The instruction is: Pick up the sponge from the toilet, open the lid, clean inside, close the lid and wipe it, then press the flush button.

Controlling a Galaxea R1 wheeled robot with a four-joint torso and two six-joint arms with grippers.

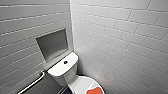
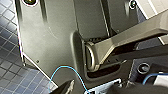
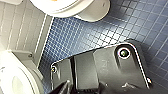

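Grey tiled walls point(image 1: 120, 37) take up most of my head view. The toilet point(image 1: 62, 76) sits low at centre, cut by the bottom edge. Its lid point(image 1: 79, 86) is down. The sponge point(image 1: 95, 90) lies on the lid at the bottom edge, right of centre, and the flush button point(image 1: 65, 62) sits on the tank top above it. I judge I'm on the first step, fetching the sponge. From the wrist views I cannot tell how the left gripper point(image 2: 75, 89) or right gripper point(image 3: 75, 90) stands, or whether either holds anything. Next, I reckon, an arm must come down over the sponge, which sits near the edge of what I see.
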